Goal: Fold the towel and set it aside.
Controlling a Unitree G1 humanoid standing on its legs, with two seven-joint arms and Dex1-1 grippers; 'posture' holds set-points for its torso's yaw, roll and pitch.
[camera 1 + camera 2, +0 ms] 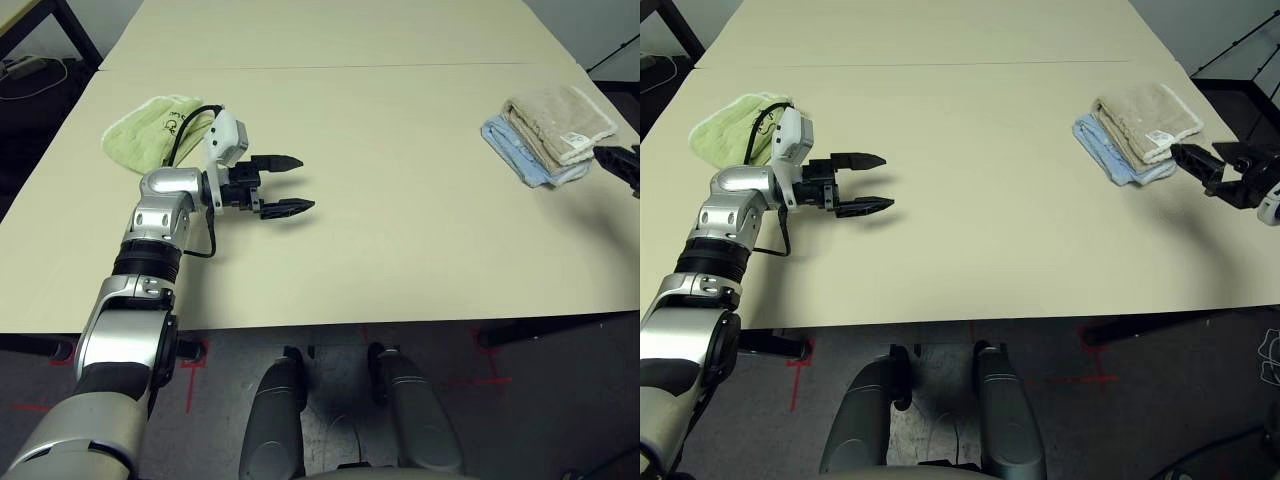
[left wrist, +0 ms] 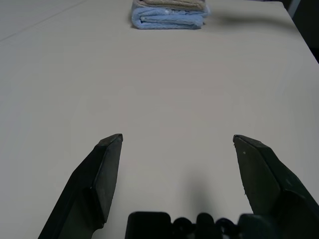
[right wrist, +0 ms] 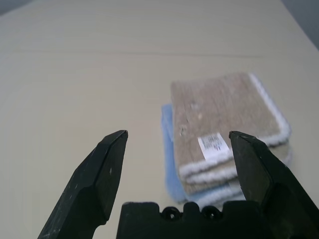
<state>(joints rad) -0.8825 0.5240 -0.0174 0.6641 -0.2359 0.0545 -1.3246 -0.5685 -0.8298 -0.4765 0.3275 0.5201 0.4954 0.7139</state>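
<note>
The right hand point(image 1: 1212, 165) hovers at about three o'clock in the head view, fingers spread and pinching nothing, just beside the towel point(image 1: 1145, 120). The tan towel lies folded, white label up, stacked on a light blue folded towel point(image 1: 1103, 148) near the right edge of the bench point(image 1: 980, 240). The left hand point(image 1: 282, 185) hangs at nine o'clock, fingers spread and empty, pointing across the bare bench. Behind it, at ten o'clock, lies a light green towel point(image 1: 150, 130).

Risk, as a judgement: the right hand is close enough that a careless swing could catch the stack and nudge it toward the bench edge or undo the fold.

Count: three towels, two hands, one bench.
</note>
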